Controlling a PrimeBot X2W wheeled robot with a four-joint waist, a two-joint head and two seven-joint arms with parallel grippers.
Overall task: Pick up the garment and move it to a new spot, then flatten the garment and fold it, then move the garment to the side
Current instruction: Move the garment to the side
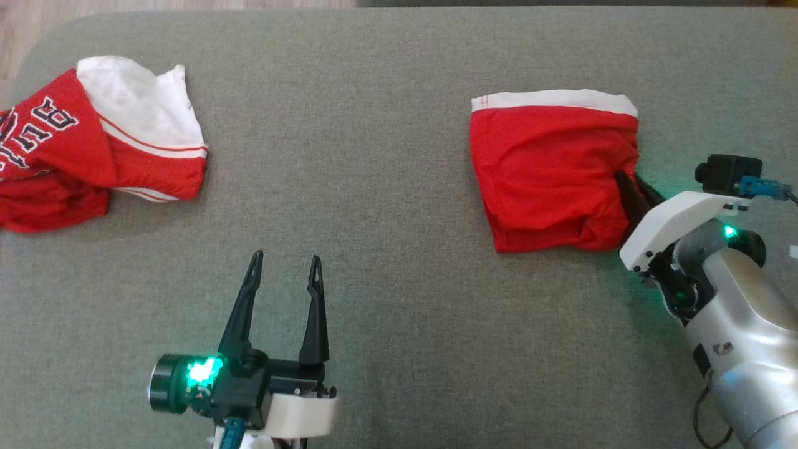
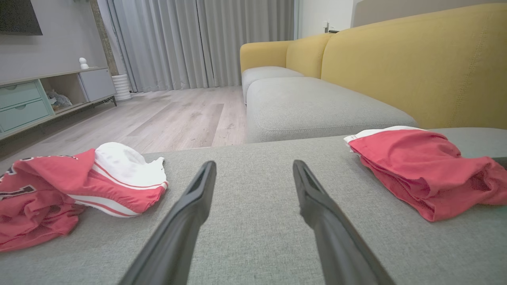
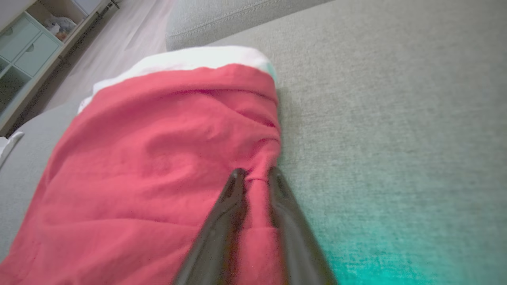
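A folded red garment point(image 1: 548, 174) with a white band along its far edge lies on the grey cushion at the right. My right gripper point(image 1: 626, 178) reaches in at its right edge. In the right wrist view the two fingers stand almost together with a ridge of the red garment point(image 3: 158, 158) pinched between them, so the right gripper point(image 3: 255, 174) is shut on the cloth. My left gripper point(image 1: 288, 259) rests open over bare cushion near the front, well left of the garment point(image 2: 427, 170). Nothing lies between the fingers of the left gripper point(image 2: 253, 166).
A crumpled red and white jersey point(image 1: 93, 143) with dark lettering lies at the far left of the grey cushion point(image 1: 374, 187). Beyond the cushion's far edge are a wooden floor point(image 2: 178, 114), another grey seat with a yellow sofa back point(image 2: 396, 59), and a low cabinet point(image 2: 23, 103).
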